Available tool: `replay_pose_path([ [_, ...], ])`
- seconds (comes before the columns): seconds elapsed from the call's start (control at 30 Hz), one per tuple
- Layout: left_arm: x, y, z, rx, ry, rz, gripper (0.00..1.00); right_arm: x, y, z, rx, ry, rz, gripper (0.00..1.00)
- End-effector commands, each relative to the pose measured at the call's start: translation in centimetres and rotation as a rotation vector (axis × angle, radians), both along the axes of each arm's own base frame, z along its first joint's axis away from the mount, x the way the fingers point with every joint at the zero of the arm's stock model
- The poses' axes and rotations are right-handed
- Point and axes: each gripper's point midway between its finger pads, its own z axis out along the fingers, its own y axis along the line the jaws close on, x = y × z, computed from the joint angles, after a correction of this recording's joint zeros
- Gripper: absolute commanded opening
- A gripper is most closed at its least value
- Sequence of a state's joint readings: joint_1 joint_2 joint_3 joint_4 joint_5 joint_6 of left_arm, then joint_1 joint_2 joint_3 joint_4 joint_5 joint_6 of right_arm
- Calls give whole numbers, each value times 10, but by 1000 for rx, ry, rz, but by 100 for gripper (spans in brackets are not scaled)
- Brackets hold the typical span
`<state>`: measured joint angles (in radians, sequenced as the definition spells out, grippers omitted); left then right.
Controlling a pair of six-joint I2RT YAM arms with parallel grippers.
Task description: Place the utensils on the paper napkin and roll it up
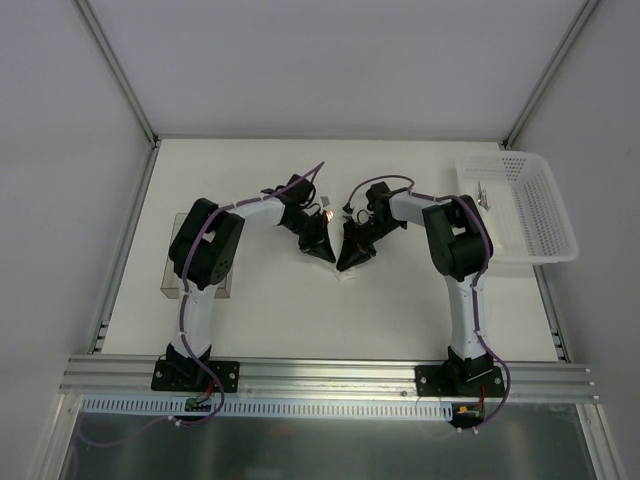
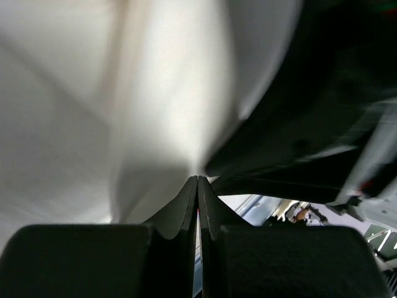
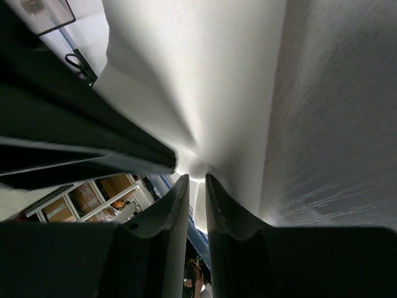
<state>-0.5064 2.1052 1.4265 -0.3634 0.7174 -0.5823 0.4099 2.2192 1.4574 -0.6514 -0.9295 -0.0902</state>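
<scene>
In the top view my left gripper [image 1: 321,249] and right gripper [image 1: 351,258] meet tip to tip at the middle of the table. They hide most of the paper napkin there. In the left wrist view the napkin [image 2: 155,93] rises as white folds straight from my left gripper [image 2: 198,179], whose jaws are pressed shut on it. In the right wrist view the napkin [image 3: 217,81] bunches at my right gripper [image 3: 197,180], with its jaws still slightly open. The utensils are hidden. Only a small orange-gold glint [image 1: 326,211] shows between the wrists.
A white perforated basket [image 1: 560,252] stands at the right edge with a small grey piece [image 1: 483,195] inside. A clear box [image 1: 176,285] sits at the left under the left arm. Metal frame rails run along the table's sides and near edge.
</scene>
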Motion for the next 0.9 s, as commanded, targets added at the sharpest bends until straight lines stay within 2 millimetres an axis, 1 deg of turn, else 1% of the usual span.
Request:
replay_pose_path([
  [0.0, -21, 21, -36, 111, 83, 31, 0, -3, -16, -26, -98, 6, 2, 21],
  [0.1, -32, 32, -45, 154, 99, 43, 0, -3, -18, -26, -104, 18, -9, 21],
  [0.17, -33, 40, -50, 185, 101, 61, 0, -3, -19, -27, -107, 24, -13, 20],
  [0.2, -38, 43, -53, 197, 115, 69, 0, -4, -19, -27, -107, 24, -13, 20],
  [0.37, -46, 58, -58, 226, 129, 85, 0, -5, -21, -28, -115, 29, -17, 20],
  [0.47, -47, 65, -56, 229, 123, 99, 0, -6, -22, -29, -120, 35, -19, 20],
  [0.57, -30, 60, -34, 200, 19, 95, 0, -7, -24, -30, -124, 34, -19, 20],
  [0.6, -19, 54, -17, 173, -42, 89, 0, -7, -24, -30, -125, 33, -19, 20],
  [0.67, -6, 49, 0, 146, -96, 94, 0, -7, -24, -30, -124, 34, -18, 20],
  [0.7, 3, 44, 14, 126, -129, 106, 0, -8, -25, -30, -128, 34, -18, 20],
  [0.73, 8, 42, 19, 122, -137, 120, 1, -8, -25, -31, -130, 35, -18, 20],
  [0.8, 17, 39, 30, 112, -134, 168, 6, -9, -25, -32, -133, 40, -22, 20],
  [0.83, 21, 40, 32, 124, -137, 199, 14, -8, -26, -32, -137, 40, -24, 20],
  [0.87, 25, 40, 35, 126, -144, 224, 18, -8, -26, -32, -144, 43, -30, 20],
])
